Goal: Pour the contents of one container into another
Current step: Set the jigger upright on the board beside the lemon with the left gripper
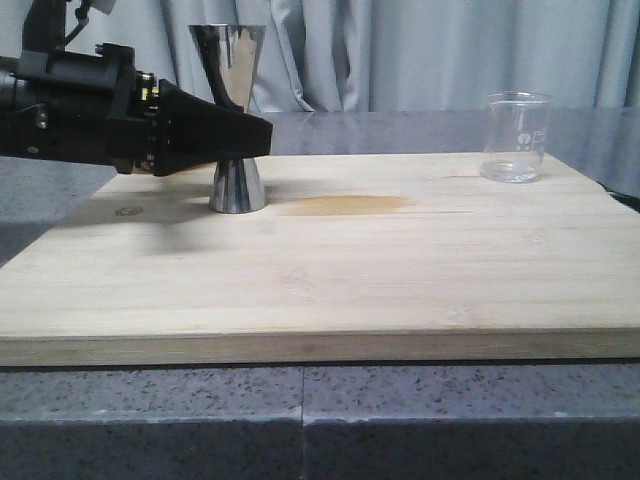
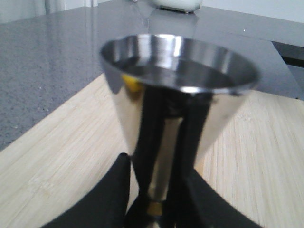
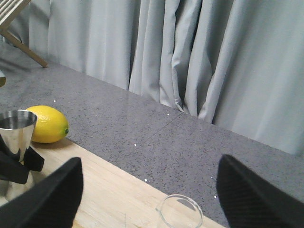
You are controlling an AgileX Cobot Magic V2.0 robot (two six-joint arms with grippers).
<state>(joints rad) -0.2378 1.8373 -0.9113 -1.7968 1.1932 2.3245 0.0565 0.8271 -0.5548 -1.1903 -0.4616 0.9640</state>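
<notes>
1. The steel jigger (image 1: 235,120) is standing upright on the left rear part of the wooden board (image 1: 330,270), its wide base resting on the wood and its upper cup rising above the arm.
2. The left gripper (image 1: 255,137) is reaching in from the left edge of the front view, level with the jigger's narrow waist, and its jaws are sitting on either side of that waist, opening to release it.
3. In the left wrist view the jigger (image 2: 175,95) is filling the middle, its open rim facing the camera, with the dark fingers (image 2: 107,199) flanking the narrow part and a gold band showing at the waist.
4. The glass beaker (image 1: 515,136) is standing upright at the right rear of the board, well apart from the jigger, with faint white marks on its wall.
5. The right gripper (image 3: 149,190) is hovering above the beaker (image 3: 179,211); its jaws are spread wide, holding nothing, and only the beaker's rim is showing between them.
6. A lemon (image 3: 46,124) is lying on the grey bench (image 3: 156,137) just behind the board, near the jigger (image 3: 16,130).
7. A brownish patch (image 1: 350,205) is showing on the board to the right of the jigger's base.
8. Grey curtains (image 3: 190,57) are hanging behind the bench.
</notes>
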